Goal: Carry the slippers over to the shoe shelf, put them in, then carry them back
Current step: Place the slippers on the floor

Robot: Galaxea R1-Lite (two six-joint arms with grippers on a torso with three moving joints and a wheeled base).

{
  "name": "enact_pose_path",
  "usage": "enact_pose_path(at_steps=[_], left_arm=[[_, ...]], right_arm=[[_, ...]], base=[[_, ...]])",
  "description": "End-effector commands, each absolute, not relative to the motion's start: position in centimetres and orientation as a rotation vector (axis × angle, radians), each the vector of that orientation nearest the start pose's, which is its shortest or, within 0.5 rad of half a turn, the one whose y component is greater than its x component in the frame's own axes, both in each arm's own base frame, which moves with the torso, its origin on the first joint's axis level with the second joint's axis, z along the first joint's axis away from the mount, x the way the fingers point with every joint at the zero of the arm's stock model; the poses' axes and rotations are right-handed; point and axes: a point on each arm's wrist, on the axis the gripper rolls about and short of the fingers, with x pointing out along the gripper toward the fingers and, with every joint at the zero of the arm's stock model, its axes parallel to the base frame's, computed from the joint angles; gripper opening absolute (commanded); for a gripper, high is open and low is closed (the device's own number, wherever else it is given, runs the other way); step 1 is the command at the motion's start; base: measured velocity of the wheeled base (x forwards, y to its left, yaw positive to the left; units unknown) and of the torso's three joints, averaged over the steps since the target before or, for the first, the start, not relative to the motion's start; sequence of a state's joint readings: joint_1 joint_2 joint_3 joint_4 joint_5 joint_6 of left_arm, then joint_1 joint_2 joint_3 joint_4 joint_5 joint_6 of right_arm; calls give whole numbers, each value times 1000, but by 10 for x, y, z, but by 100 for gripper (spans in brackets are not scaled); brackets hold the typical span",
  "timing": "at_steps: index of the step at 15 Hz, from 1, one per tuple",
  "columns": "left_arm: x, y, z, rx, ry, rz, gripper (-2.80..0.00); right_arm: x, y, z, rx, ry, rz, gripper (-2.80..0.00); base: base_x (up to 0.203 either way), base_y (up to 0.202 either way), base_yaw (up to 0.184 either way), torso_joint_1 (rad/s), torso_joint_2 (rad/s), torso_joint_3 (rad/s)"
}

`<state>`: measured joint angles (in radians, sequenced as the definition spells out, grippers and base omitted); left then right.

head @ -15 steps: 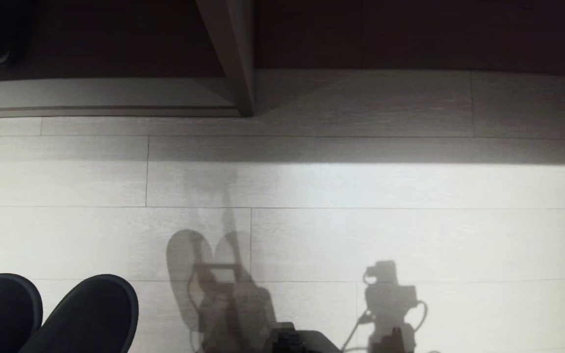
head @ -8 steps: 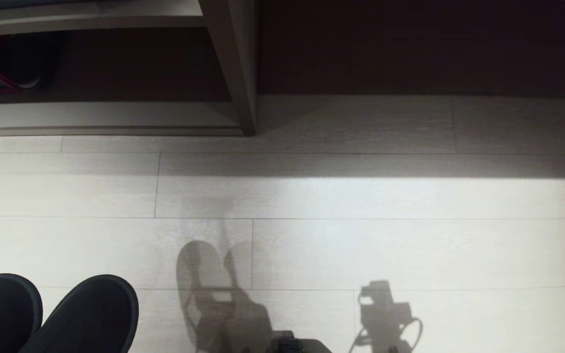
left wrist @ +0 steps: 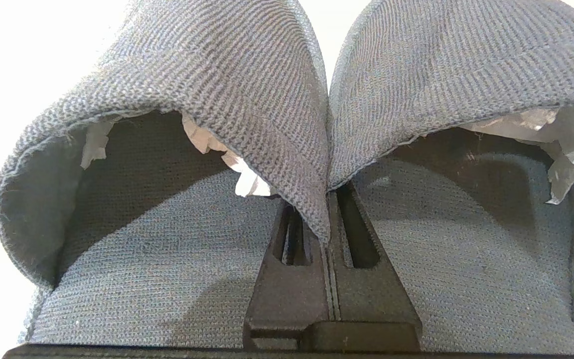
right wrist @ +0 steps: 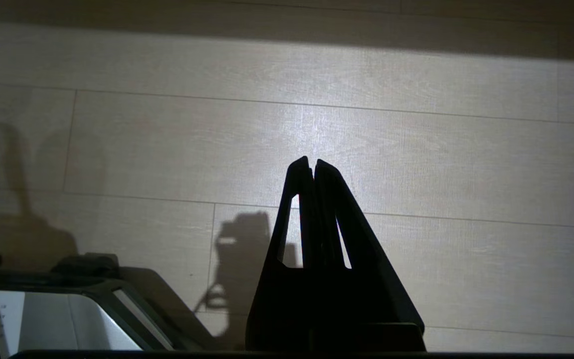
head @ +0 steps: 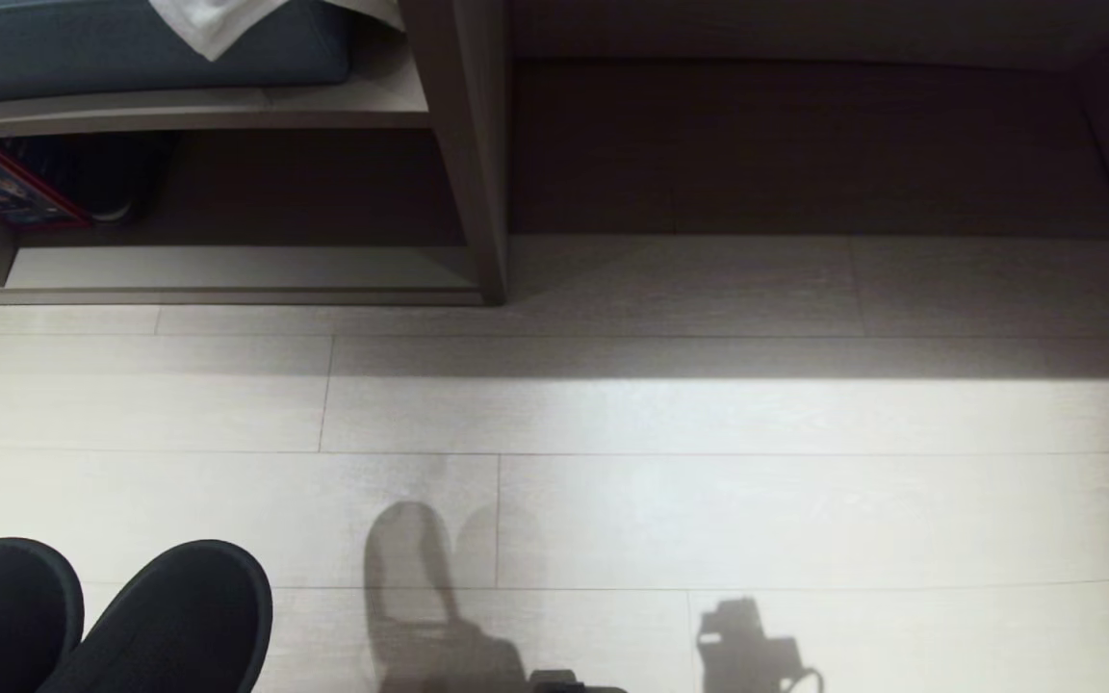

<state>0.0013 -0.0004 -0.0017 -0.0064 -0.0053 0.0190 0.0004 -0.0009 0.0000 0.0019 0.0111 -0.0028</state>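
1. The left gripper is clamped on the slippers. Its two fingers stand pressed together, pinching the inner edges of both uppers where they meet.
2. In the left wrist view the pair sits side by side, openings facing the camera. Crumpled paper shows inside both toe boxes.
3. In the head view the slippers show as two dark rounded toes at the lower left corner, above the floor. The gripper itself is outside that view.
4. The right gripper has its fingers fully together and holds nothing. It hangs over bare floor planks, with part of the robot base beside it.
5. The shelf lies at the upper left of the head view, well apart from the slippers. Its pale base is slightly raised above the floor.
6. A red box stands in the shelf's left part, with a dark object behind it that cannot be identified.
7. A blue cushion with a white cloth lies on the board above the shelf.
8. A dark recess opens to the right of the shelf's side panel.
9. Shadows of the robot fall on the floor at the lower centre.
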Motion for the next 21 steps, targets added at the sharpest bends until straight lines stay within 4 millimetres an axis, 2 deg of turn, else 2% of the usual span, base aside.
enact_pose_path(at_steps=[1,9,21], left_arm=[[-23,0,77,17,-8,-3,-280],[-23,0,76,59,-3,-8,-280],[-23,0,76,2,-9,2,-280]], right_arm=[[-23,0,75,-3,1,12,-280],[-23,0,75,-3,0,11,-280],[-23,0,75,-3,0,12,-280]], base=[[0,0,0,2,5,205],[0,0,0,2,3,202],[0,0,0,3,2,200]])
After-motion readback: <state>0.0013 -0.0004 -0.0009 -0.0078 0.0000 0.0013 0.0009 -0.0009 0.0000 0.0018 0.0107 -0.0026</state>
